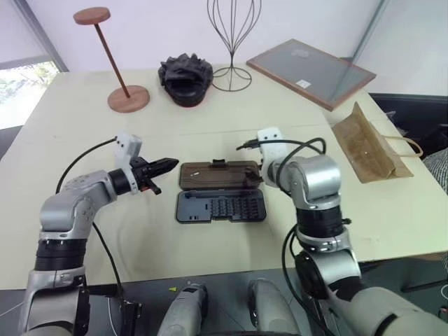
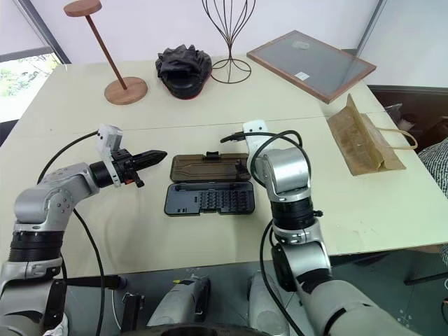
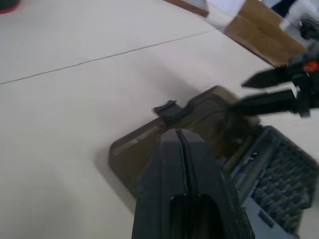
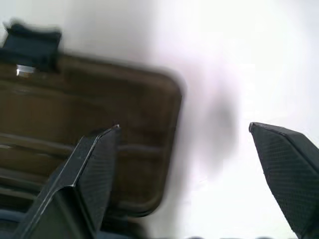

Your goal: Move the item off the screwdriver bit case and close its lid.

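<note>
The screwdriver bit case (image 1: 220,207) lies open in the middle of the table, rows of bits showing. Its smoky brown lid (image 1: 218,175) is folded back behind the base, with the black latch tab (image 4: 31,42) at its far edge. The item, a brown paper bag (image 1: 367,147), lies on the table far to the right, apart from the case. My left gripper (image 1: 168,166) is shut and empty, pointing at the lid's left end from just beside it. My right gripper (image 4: 184,125) is open with nothing between its fingers, hovering over the lid's right end.
Along the back of the table stand a wooden stand (image 1: 115,63), a lumpy black object (image 1: 185,78), a wire stand (image 1: 232,42) and a wood-framed grey panel (image 1: 310,72). The table's front edge (image 1: 210,269) runs a little way in front of the case, with bare table between.
</note>
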You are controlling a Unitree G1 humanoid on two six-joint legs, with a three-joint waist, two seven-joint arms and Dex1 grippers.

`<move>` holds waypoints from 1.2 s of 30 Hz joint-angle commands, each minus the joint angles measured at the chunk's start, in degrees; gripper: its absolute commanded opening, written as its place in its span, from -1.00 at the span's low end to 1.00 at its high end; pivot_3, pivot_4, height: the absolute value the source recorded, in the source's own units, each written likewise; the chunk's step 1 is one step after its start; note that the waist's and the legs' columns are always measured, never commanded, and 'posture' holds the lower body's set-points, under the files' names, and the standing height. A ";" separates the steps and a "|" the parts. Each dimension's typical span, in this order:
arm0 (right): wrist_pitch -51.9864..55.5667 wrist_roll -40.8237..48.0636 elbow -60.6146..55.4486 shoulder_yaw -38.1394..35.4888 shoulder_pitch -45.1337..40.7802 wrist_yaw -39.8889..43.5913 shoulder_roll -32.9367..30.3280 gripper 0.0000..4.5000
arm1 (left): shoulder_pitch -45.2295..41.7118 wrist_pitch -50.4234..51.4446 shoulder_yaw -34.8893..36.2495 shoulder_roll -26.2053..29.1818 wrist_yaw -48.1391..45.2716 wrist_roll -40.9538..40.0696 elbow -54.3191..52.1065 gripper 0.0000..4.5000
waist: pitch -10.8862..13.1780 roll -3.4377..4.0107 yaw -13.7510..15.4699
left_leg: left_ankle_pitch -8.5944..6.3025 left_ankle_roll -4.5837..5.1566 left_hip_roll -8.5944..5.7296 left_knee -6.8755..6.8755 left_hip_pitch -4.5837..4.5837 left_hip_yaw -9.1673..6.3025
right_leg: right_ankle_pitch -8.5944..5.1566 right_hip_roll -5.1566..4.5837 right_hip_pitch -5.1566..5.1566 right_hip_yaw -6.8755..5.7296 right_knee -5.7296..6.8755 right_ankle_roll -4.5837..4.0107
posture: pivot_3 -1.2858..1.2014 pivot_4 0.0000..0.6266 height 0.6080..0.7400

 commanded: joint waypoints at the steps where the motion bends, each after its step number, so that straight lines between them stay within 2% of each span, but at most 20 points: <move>1: -7.39 0.79 -4.52 3.48 -1.13 2.32 -2.98 0.99 | 0.49 2.84 -0.33 0.91 -2.58 -4.01 -5.91 -1.00 | 0.01 0.01 -0.11 | 0.00 0.00 0.00 -0.01 0.00 0.01 | 0.00 0.00 0.00 0.00 -0.01 0.00 | 0.03 -0.52 1.00; 7: -20.97 1.79 -2.52 4.40 -0.15 8.10 -8.21 0.99 | 2.29 4.07 -4.75 2.86 -5.72 -4.06 -11.49 -1.00 | 0.02 0.00 -0.04 | 0.00 0.01 0.02 0.00 0.00 0.02 | -0.01 0.01 0.02 -0.01 -0.02 0.01 | 0.03 -0.52 1.00; 15: -35.90 2.15 9.30 7.48 -3.31 18.82 -14.48 0.99 | 6.43 -8.26 -14.24 4.95 -7.20 8.41 -8.55 -1.00 | 0.05 0.01 0.08 | -0.01 0.02 0.03 0.01 0.00 0.08 | -0.01 0.00 0.05 0.00 -0.08 0.00 | 0.03 -0.52 1.00; 18: -40.66 2.23 17.80 9.77 -7.70 26.20 -17.27 0.99 | 5.98 -12.61 -17.12 3.55 -6.72 12.59 -5.05 -1.00 | 0.13 0.06 0.07 | -0.01 0.02 0.02 0.01 0.00 0.11 | -0.01 0.00 0.04 0.01 -0.09 0.00 | 0.03 -0.52 1.00; 26: -59.19 -1.64 36.63 16.86 -17.45 46.01 -22.66 0.99 | 6.03 -16.03 -19.23 1.71 -7.82 15.65 -0.80 -1.00 | 0.17 0.05 0.07 | -0.03 0.05 0.02 0.02 0.00 0.11 | -0.01 0.00 0.07 -0.01 -0.12 0.01 | 0.03 -0.52 1.00; 30: -66.11 -3.21 43.86 19.71 -19.83 55.63 -22.85 0.99 | 6.85 -17.16 -19.50 1.78 -8.18 16.59 0.28 -1.00 | 0.17 0.05 0.05 | -0.03 0.05 0.02 0.04 0.01 0.11 | -0.01 0.00 0.08 -0.01 -0.11 0.01 | 0.03 -0.52 1.00; 36: -75.62 -5.55 59.65 20.53 -22.58 61.71 -18.41 0.99 | 7.47 -17.11 -18.76 1.88 -7.75 16.51 0.05 -1.00 | 0.17 0.06 -0.04 | -0.03 0.05 0.02 0.03 0.06 0.10 | 0.00 0.00 0.11 0.00 -0.09 0.02 | 0.03 -0.52 1.00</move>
